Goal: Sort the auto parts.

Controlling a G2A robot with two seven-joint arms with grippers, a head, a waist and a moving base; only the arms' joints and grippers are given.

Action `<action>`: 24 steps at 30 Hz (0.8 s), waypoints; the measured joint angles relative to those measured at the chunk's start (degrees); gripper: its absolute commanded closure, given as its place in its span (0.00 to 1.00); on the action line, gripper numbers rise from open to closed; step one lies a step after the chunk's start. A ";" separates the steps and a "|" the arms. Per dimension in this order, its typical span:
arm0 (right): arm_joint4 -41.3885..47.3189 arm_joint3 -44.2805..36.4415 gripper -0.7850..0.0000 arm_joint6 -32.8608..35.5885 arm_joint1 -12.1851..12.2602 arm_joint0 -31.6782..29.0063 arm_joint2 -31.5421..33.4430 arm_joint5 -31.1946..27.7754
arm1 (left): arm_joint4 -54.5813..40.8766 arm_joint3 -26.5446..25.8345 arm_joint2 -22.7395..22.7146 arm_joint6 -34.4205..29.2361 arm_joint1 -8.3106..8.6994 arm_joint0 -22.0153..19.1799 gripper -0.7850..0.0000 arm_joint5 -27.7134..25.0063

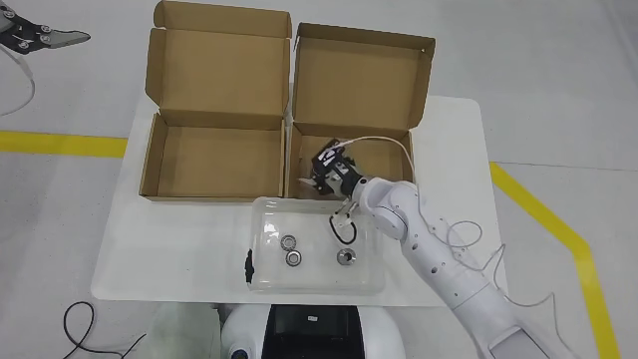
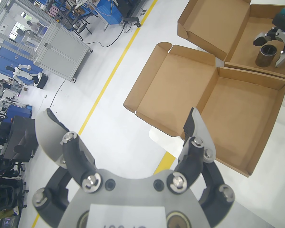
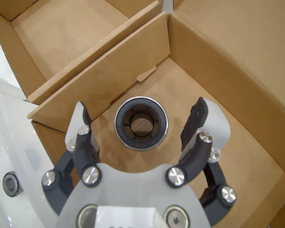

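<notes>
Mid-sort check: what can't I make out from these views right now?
Top view: the metal sleeve in the right box is mostly hidden under the right gripper.
Top view: the three small parts in the clear tray are too small to identify.
Right wrist view: the clear tray is cut off by the picture edge.
</notes>
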 measured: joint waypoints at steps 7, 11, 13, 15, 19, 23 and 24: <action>-3.22 -7.46 0.00 -0.18 1.05 -2.46 2.26 -1.08 | 0.00 0.00 0.00 0.00 0.00 0.00 0.00 0.00; -5.53 -13.78 0.00 1.62 1.97 -5.02 3.88 -2.62 | 0.00 0.00 0.00 0.00 0.00 0.00 0.00 0.00; -6.62 -17.50 0.00 2.79 2.54 -6.77 4.91 -3.89 | 0.00 0.00 0.00 0.00 0.00 0.00 0.00 0.00; -7.52 -21.45 0.00 4.20 3.14 -8.80 6.03 -5.23 | 0.00 0.00 0.00 0.00 0.00 0.00 0.00 0.00; -8.25 -28.46 0.00 5.98 4.27 -13.23 8.39 -8.03 | 0.00 0.00 0.00 0.00 0.00 0.00 0.00 0.00; -9.29 -34.30 0.00 7.41 5.41 -17.50 10.63 -11.80 | 0.00 0.00 0.00 0.00 0.00 0.00 0.00 0.00; -9.78 -36.12 0.00 7.72 5.78 -18.90 11.24 -13.33 | 0.00 0.00 0.00 0.00 0.00 0.00 0.00 0.00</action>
